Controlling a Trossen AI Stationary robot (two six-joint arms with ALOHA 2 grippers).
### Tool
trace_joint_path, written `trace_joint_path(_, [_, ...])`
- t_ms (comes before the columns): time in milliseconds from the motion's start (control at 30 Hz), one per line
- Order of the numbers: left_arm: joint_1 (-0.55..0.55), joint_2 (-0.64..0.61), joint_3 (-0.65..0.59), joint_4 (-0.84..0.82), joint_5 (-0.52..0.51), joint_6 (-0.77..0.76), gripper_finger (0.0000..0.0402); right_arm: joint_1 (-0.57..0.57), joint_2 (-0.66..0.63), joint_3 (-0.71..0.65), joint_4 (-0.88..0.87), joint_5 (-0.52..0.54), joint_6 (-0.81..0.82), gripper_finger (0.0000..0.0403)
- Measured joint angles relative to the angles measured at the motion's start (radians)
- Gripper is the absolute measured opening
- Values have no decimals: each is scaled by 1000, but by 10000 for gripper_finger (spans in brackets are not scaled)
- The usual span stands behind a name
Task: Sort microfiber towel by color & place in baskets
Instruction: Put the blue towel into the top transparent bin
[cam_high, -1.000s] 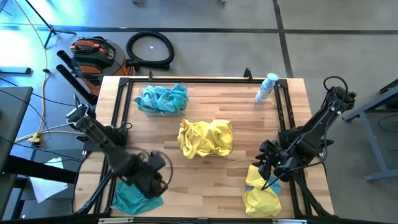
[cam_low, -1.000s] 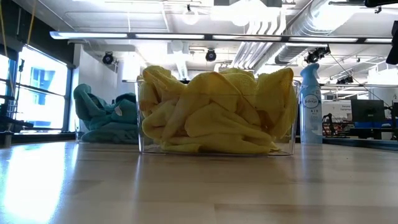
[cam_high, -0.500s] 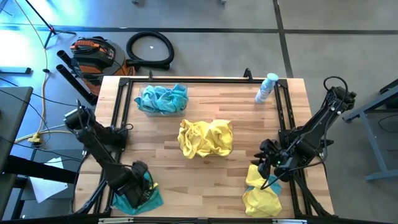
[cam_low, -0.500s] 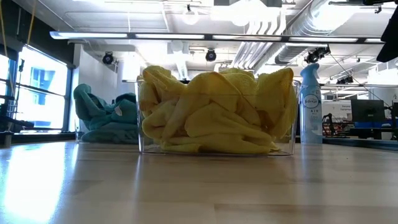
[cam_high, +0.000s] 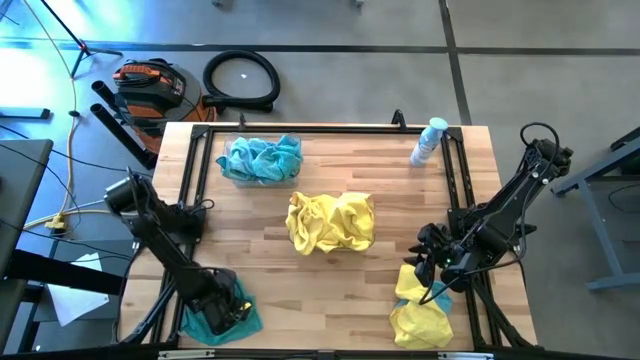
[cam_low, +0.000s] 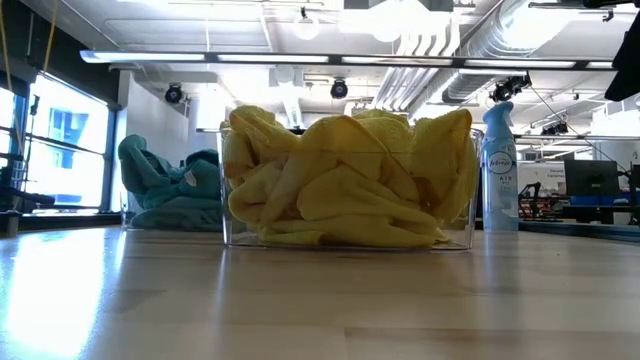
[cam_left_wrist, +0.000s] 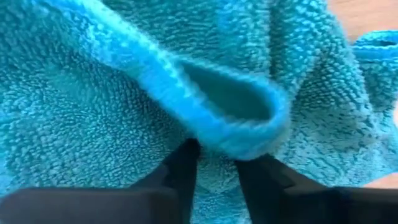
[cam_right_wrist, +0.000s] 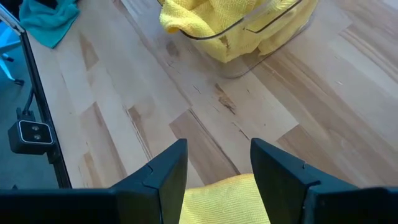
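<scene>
Teal towel (cam_left_wrist: 124, 93), soft and limp, bunches at my left gripper (cam_left_wrist: 214, 165); fingers narrow around a thick fold, best pinched there.

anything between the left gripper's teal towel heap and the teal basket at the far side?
Nothing visible. Left gripper is down in the teal heap at the near left corner; bare tabletop runs to the teal basket. The yellow basket sits off to the right of that line.

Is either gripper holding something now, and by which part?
The left gripper holds nothing yet; its fingers are closing around a fold of a teal towel. The right gripper is open and holds nothing.
</scene>
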Motion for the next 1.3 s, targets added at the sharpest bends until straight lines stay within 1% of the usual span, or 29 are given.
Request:
trace_joint_path(100, [17,-3,17,-1,-27,26,30,0,0,0,-1,0,0,171])
trace_joint_path(133, [20,-12,28,-14,-52,50,16,0,0,0,-4,0,0,171])
trace_joint_path(167, [22,-19,37,-35,-101,67,10,0,0,0,-8,1,0,171])
trace_joint_path(333, [41,-103,108,-185,-376,115,2,0,0,0,-17,11,0,171])
trace_joint_path(467, [81,-208,173,-345,-574,217,1,0,0,0,-25,21,0,171])
trace_joint_path(533, [116,-269,217,-424,-654,282,1,0,0,0,-30,22,0,171])
trace_joint_path(633, [186,-348,281,-517,-729,437,1,-1,0,0,-31,22,1,171])
trace_joint_path(733, [285,-420,345,-553,-778,652,1,-1,0,1,-32,26,8,171])
trace_joint_path(867, [442,-489,416,-554,-820,957,0,-1,0,1,-32,58,9,171])
trace_joint_path(1033, [665,-551,493,-549,-868,1305,0,-11,0,1,-37,106,64,171])
trace_joint_path(1167, [859,-587,538,-549,-859,1555,0,-40,0,1,-40,109,115,171])
trace_joint_path(1300, [1039,-604,546,-558,-765,1761,0,-78,0,1,-40,109,148,171])
